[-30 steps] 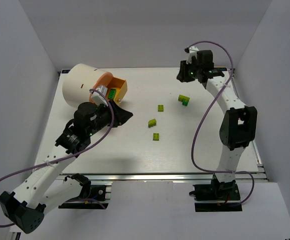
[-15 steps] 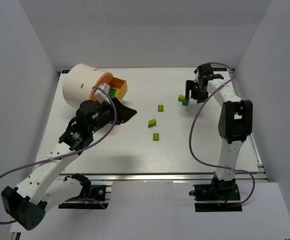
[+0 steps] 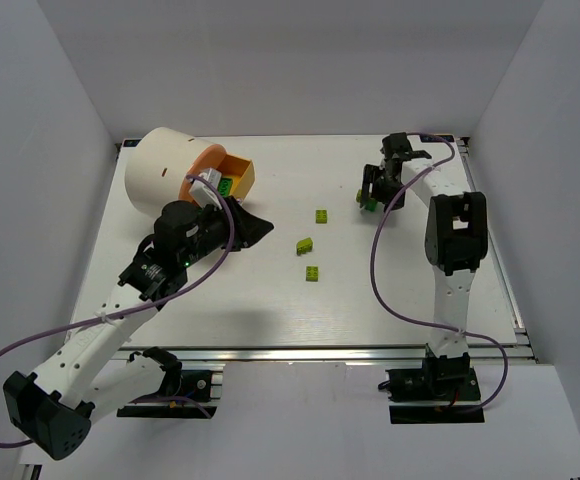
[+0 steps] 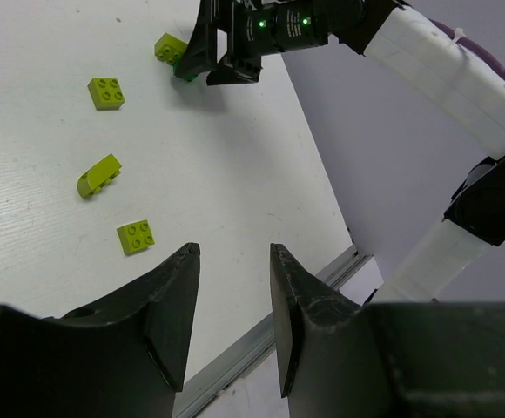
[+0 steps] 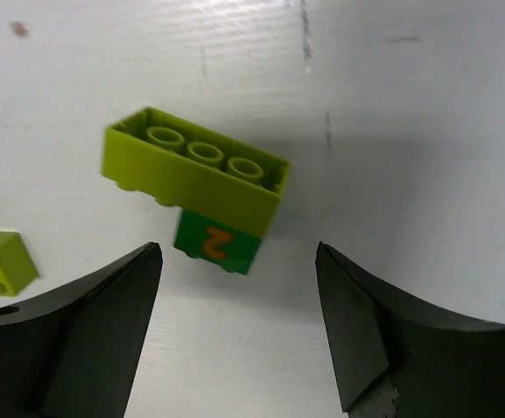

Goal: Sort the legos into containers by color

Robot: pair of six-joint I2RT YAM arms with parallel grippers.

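The right fingers (image 5: 104, 331) are standing wide apart just above the desk (image 3: 220, 300). They are flanking a small two-brick stack without touching it. In that stack, a long yellow-green brick (image 5: 196, 178) is lying on its side, joined to a dark green brick (image 5: 213, 246), which is showing an orange mark like a 2. From above, the stack is sitting toward the far right of the desk, with the right arm folding down over it.

Three more yellow-green legos are lying well apart from one another near the middle of the desk: a square one (image 3: 322, 215), a curved one (image 3: 304, 244) and another square one (image 3: 312, 274).

The left fingers (image 4: 170, 318) are hanging parted with nothing between them, pointing across the desk toward those loose bricks. They are hovering just beside the orange tray (image 3: 240, 170), which is sticking out of the cream-white drum (image 3: 160, 170) at the far left. A green brick (image 3: 225, 186) is sitting inside that tray.
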